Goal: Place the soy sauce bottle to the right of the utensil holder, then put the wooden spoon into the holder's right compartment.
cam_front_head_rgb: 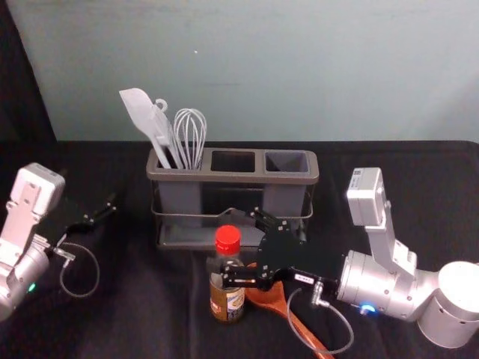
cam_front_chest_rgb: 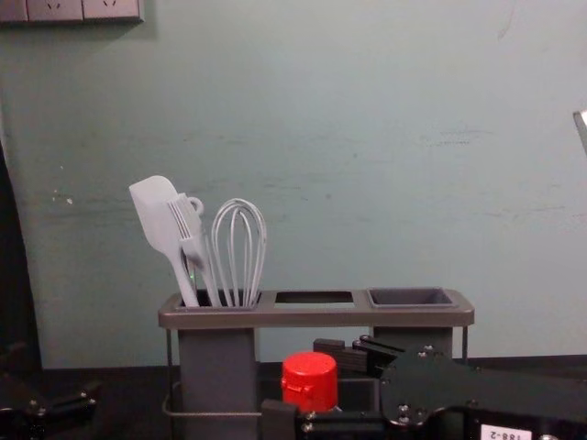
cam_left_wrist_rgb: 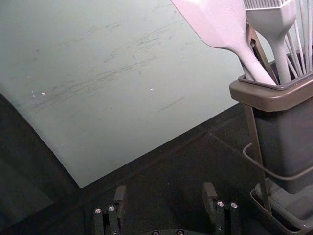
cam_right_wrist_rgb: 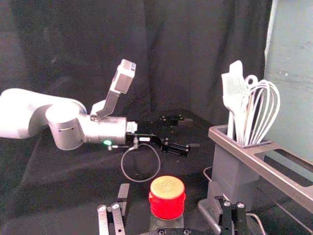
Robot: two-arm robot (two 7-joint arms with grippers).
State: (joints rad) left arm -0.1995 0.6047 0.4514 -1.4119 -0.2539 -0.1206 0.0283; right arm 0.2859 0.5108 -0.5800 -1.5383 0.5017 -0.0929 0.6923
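In the head view my right gripper [cam_front_head_rgb: 222,243] reaches in from the right, open, with the upright soy sauce bottle [cam_front_head_rgb: 227,301] between its fingers. The right wrist view shows gaps on both sides of the red cap [cam_right_wrist_rgb: 167,198] inside the right gripper [cam_right_wrist_rgb: 169,190]. Behind stands the utensil holder [cam_front_head_rgb: 187,176]; the bottle is in front of its middle. The wooden spoon [cam_front_head_rgb: 301,329] lies just right of the bottle, its bowl partly hidden under the right gripper. My left gripper [cam_front_head_rgb: 88,193] is idle at the left; the left wrist view has this gripper [cam_left_wrist_rgb: 165,190] open and empty.
A spatula [cam_front_head_rgb: 141,112], a brush and a whisk [cam_front_head_rgb: 190,134] stand in the holder's left compartment. Its right compartment [cam_front_head_rgb: 287,161] has an open top. A wall rises behind the black-covered table [cam_front_head_rgb: 142,329].
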